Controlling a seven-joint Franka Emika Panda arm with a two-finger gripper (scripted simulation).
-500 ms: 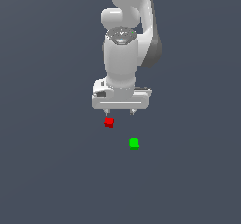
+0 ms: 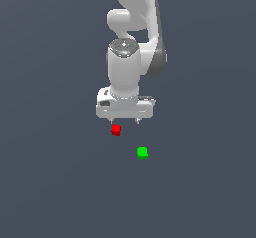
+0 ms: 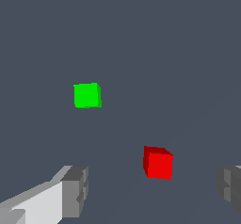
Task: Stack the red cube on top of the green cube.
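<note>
The red cube (image 2: pixel 116 130) lies on the grey floor just below my white gripper (image 2: pixel 125 121), nearer its finger on the exterior view's left. The green cube (image 2: pixel 142 152) rests apart from it, lower and toward the exterior view's right. In the wrist view the red cube (image 3: pixel 158 163) sits between the two grey fingertips (image 3: pixel 75 190), closer to the far one, and touches neither. The gripper (image 3: pixel 153 190) is open and holds nothing. The green cube (image 3: pixel 87 95) is well beyond the fingers.
The plain dark grey floor (image 2: pixel 60 182) spreads all round both cubes. The white arm (image 2: pixel 132 27) rises straight above the gripper.
The gripper has sunk slightly toward the red cube. Neither cube has moved.
</note>
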